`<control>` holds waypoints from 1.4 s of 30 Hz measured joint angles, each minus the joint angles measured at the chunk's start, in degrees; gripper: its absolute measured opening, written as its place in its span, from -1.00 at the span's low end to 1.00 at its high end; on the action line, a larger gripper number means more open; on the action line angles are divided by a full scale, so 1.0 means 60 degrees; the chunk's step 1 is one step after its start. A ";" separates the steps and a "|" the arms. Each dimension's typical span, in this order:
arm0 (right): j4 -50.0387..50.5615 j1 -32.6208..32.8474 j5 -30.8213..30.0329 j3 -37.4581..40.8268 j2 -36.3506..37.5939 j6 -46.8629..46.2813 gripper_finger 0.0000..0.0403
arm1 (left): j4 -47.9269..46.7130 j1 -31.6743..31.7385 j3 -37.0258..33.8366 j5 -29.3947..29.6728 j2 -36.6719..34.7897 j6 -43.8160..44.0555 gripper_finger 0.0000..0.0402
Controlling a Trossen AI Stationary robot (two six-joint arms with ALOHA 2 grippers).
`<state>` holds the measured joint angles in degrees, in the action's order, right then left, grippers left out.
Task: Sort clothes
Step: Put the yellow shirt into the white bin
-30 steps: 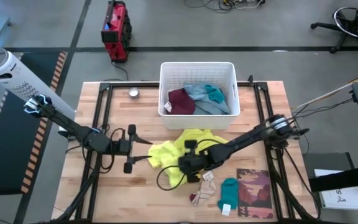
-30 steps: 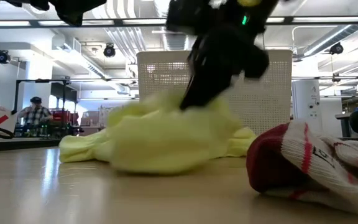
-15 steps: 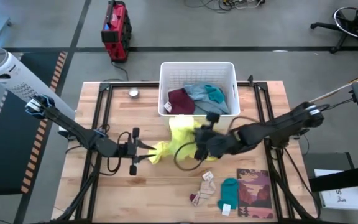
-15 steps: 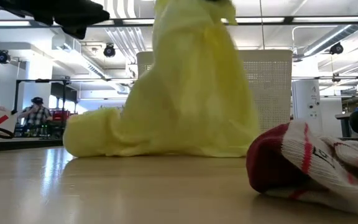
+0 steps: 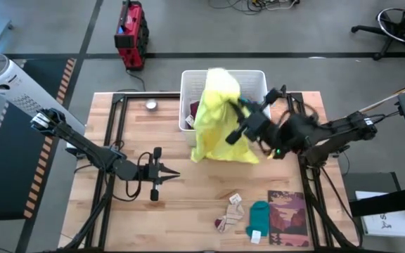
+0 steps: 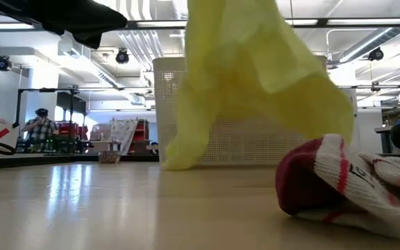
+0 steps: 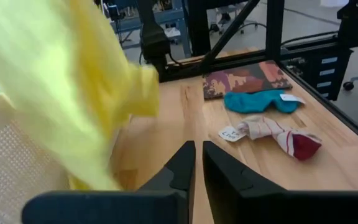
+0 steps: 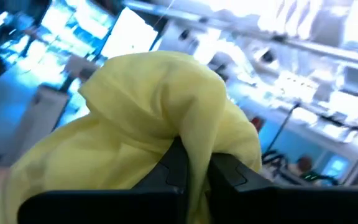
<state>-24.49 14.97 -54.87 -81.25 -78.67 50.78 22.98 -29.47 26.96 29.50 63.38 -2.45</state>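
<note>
My right pincer [image 5: 239, 121] is clamped on the yellow garment [image 5: 216, 116], which hangs from it over the front wall of the white basket [image 5: 259, 79]; the cloth drapes down past the rim and covers most of what lies inside, so I can only glimpse a bit of maroon [image 5: 193, 109] and some teal at the garment's edges. In my right wrist view the yellow folds fill nearly everything ahead of my fingers [image 8: 173, 165], and the room beyond is a blur of lights I cannot read. From table height the garment's top is cut off by the frame, as is my right arm. My left pincer [image 5: 167, 174] hovers over bare table [image 5: 188, 204] well below and to the left of the garment, its fingers [image 7: 182, 163] closed together on nothing. Beyond the left fingertips lie a teal sock [image 7: 260, 101] and a cream and maroon sock [image 7: 275, 134], each with a small white tag [image 7: 230, 133] whose print is too small to make out, and past them the printed mat [image 7: 244, 78], partly shadowed by the table frame. Near the low camera the cream and maroon sock shows red stripes and dark marks I cannot read.
</note>
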 joint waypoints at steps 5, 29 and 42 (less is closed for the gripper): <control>-0.0049 -0.0743 0.1097 -0.1250 -0.0302 0.0361 -0.96 | 0.0244 0.0000 0.0000 0.0000 0.0338 0.0002 -0.93; 0.2456 -0.3401 0.2913 -0.8562 -0.3873 0.2038 -0.96 | 0.1227 0.0011 0.0000 -0.0004 0.1073 -0.0330 -0.99; 1.0826 -0.4546 0.1564 -0.8328 -0.3774 -0.3278 -0.97 | 0.1162 0.0000 0.0000 -0.0004 0.1029 -0.0260 -1.00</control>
<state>40.47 -12.31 -45.49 -131.22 -101.31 31.11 29.95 -29.47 26.96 29.47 69.56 -4.01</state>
